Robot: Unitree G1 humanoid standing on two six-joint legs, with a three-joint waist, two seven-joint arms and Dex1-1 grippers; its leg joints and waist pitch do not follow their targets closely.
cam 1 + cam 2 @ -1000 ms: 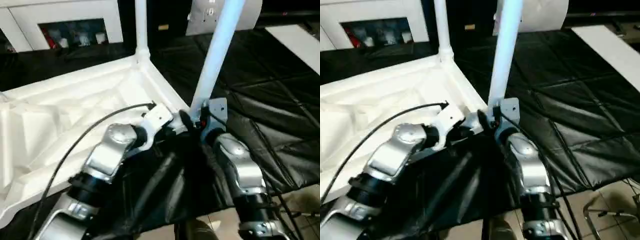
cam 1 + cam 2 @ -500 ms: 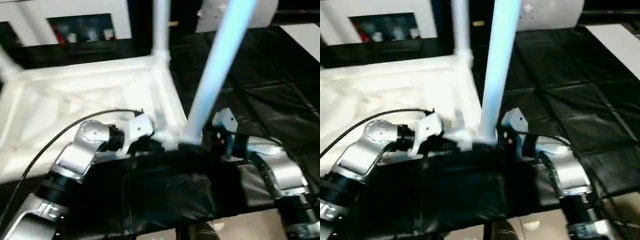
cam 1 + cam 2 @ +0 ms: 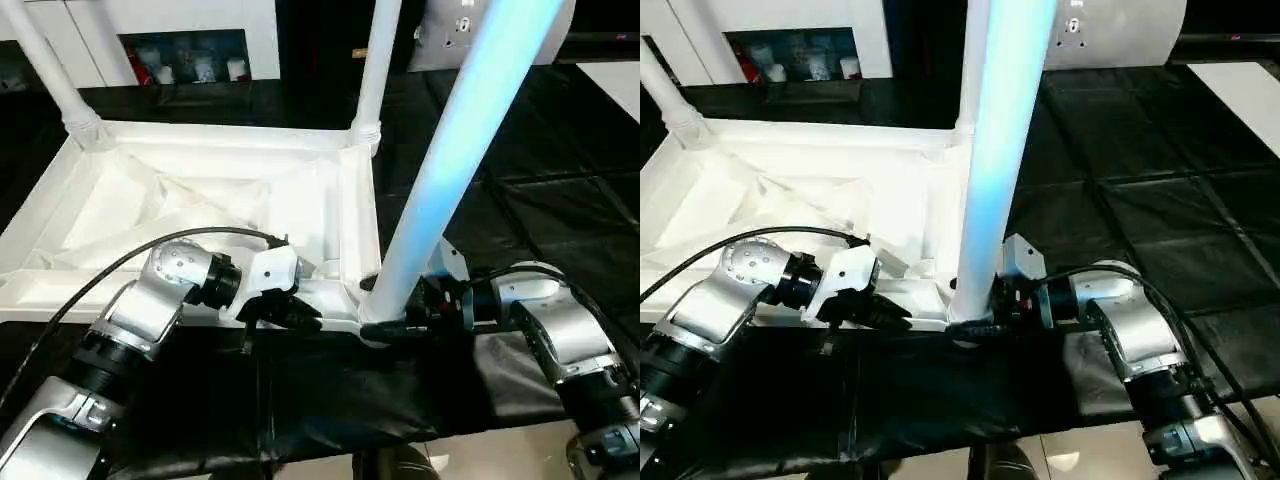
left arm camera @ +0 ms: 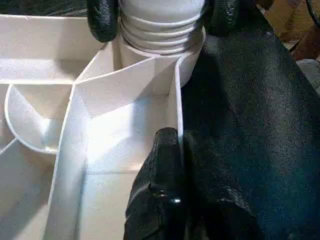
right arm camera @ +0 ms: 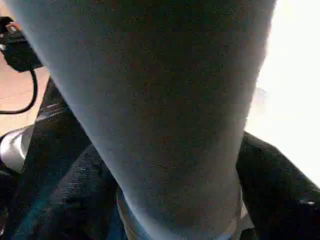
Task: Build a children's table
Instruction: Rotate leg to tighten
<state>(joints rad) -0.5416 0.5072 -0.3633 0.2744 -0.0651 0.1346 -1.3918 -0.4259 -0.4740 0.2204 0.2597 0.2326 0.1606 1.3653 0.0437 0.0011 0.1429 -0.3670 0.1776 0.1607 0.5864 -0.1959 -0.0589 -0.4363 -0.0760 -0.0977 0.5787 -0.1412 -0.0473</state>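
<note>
White plastic all over: table top lies upside down on black mat, rim up, legs pointing at ceiling.

Nearest: left gripper pinches near rim wall, one finger inside, one outside, clamped tight, just beside near-right corner socket. Right gripper wraps base of near leg at that same socket; fingers clenched either side of leg's ribbed end, seen from left wrist.

Step in hand, my read: seating this leg in the corner. Ribs sit above socket lip, so prob. not fully home. To do well: keep left holding rim firm so top can't slide or twist, turn/press leg straight down its own axis, no sideways lean, or thread may jam. Leg tilts a bit toward robot's right in head view, may be camera angle, can't tell.

Farther: two legs already standing, far-right leg and far-left leg, both upright-ish in their sockets. Near-left corner out of sight past left edge of head view.

Around: black cable loops over left forearm, close to rim; snag risk. White cabinet w/ small items beyond mat. Nothing else crowds the corner.
</note>
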